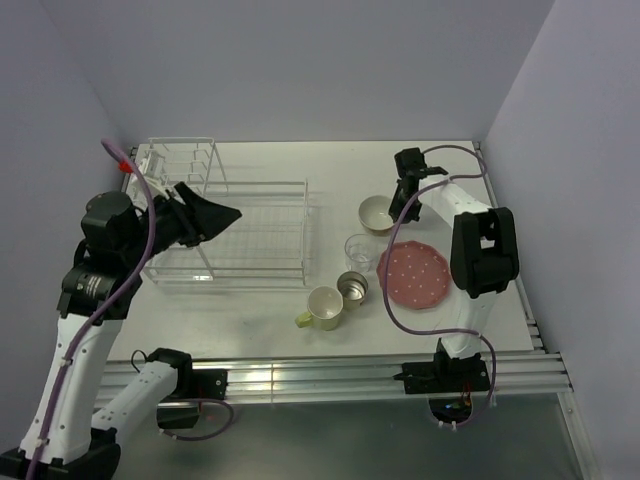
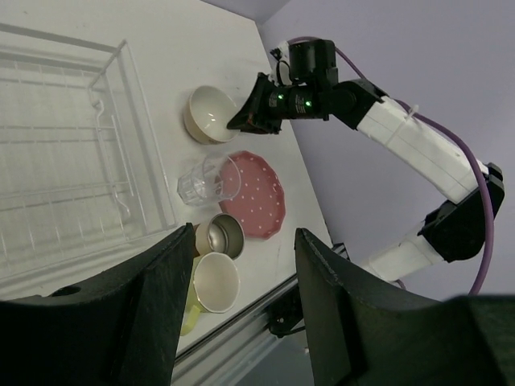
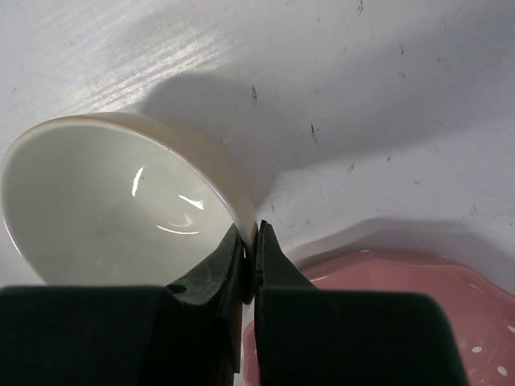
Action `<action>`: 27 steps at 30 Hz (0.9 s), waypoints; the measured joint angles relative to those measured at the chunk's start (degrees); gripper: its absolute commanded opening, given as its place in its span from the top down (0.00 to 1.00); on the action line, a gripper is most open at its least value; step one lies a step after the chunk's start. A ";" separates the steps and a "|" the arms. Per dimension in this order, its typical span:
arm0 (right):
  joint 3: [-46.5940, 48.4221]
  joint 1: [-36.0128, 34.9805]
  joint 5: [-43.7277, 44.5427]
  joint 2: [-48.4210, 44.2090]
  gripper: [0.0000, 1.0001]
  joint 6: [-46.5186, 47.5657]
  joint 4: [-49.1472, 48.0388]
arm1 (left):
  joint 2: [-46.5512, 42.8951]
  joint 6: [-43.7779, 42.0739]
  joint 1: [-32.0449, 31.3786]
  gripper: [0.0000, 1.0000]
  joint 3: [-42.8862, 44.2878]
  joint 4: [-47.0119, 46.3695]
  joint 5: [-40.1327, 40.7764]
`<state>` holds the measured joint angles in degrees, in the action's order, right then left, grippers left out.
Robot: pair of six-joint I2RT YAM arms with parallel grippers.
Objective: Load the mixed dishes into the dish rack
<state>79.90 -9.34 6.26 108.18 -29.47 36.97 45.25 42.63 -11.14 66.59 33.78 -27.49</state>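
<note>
My right gripper [image 1: 399, 206] is shut on the rim of the cream bowl [image 1: 377, 214], one finger inside and one outside; the right wrist view shows the pinch [image 3: 251, 231] on the bowl [image 3: 105, 201] beside the pink white-dotted plate [image 3: 402, 273]. The clear glass tumbler [image 1: 360, 250], small steel cup [image 1: 352, 287], pale yellow-green mug [image 1: 324, 307] and plate [image 1: 413, 275] stand on the table right of the white wire dish rack [image 1: 235, 232]. My left gripper [image 1: 225, 213] is open and empty, raised over the rack's left part. Its wrist view shows the mug [image 2: 213, 283] and steel cup [image 2: 219, 235] below.
The rack's tall slotted section [image 1: 180, 160] is at the back left, its low basket toward the dishes. The table's right edge rail [image 1: 510, 250] runs close behind the right arm. Aluminium rails [image 1: 330, 375] line the near edge.
</note>
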 measured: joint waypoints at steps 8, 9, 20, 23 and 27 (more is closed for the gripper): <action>4.50 -2.21 8.61 -0.28 1.00 1.14 3.48 | 11.89 -1.75 -17.66 0.38 9.38 -0.24 10.36; 5.25 -2.93 10.12 -1.05 1.00 1.51 4.13 | 13.51 -1.95 -19.10 0.38 10.14 -0.28 11.45; 4.57 -22.99 15.58 -25.57 1.00 2.49 7.61 | 22.49 -3.65 -24.85 0.35 11.67 -0.02 20.92; 3.65 -27.19 15.63 -32.04 1.00 2.32 8.46 | 22.51 -3.98 -26.32 0.35 11.67 -0.07 22.91; 3.52 -32.09 16.00 -35.76 1.00 2.03 10.56 | 22.51 -3.96 -28.83 0.35 11.56 -0.20 24.57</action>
<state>83.42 -41.43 22.26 72.42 -27.44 47.53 67.77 38.68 -39.97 78.15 33.58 -2.92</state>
